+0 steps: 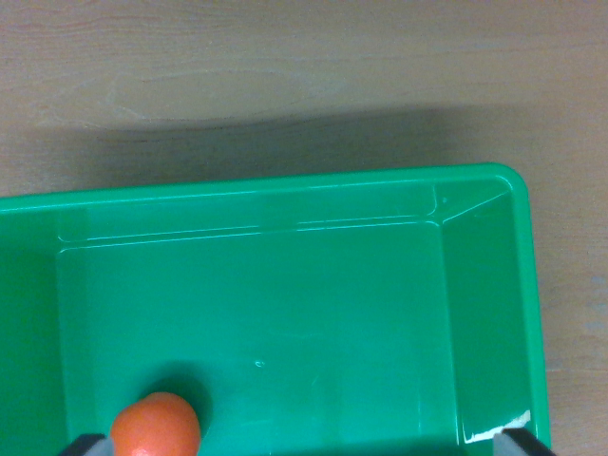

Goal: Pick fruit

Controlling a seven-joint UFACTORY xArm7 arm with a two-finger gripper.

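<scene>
An orange fruit (156, 427) lies on the floor of a green plastic bin (484, 275), at the bottom left of the wrist view and partly cut off by the frame's lower edge. My gripper (304, 445) is open above the bin. Only the tips of its grey fingers show: one (87, 445) at the bottom left, right beside the fruit, the other (524, 442) at the bottom right over the bin's wall. The fruit sits just inside the left finger and is not held.
The bin rests on a light wooden tabletop (285, 76) that fills the top of the view and a strip along the right. A dark shadow runs along the bin's far rim. No other fruit shows on the bin floor.
</scene>
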